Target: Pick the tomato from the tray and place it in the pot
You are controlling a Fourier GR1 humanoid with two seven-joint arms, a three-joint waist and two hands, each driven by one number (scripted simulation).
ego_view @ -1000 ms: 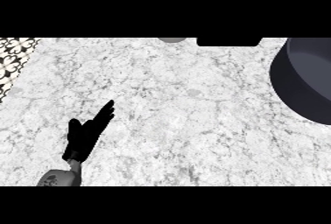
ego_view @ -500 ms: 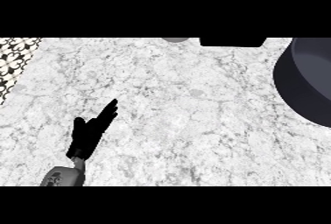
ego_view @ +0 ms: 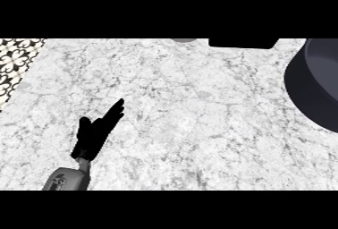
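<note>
Part of a dark pot (ego_view: 315,85) shows at the right edge of the head view, on the marble counter (ego_view: 198,116). My left hand (ego_view: 95,134) rests at the lower left, fingers straight and pointing up and to the right, holding nothing. No tomato and no tray show in this view. My right hand is out of view.
A black object (ego_view: 243,43) and a small grey object (ego_view: 185,40) are cut off at the counter's far edge. A black-and-white patterned surface (ego_view: 14,58) lies beyond the counter's left edge.
The view has shifted slightly, so the pot and my left hand sit a little further right in the picture. The hand's pose is unchanged.
</note>
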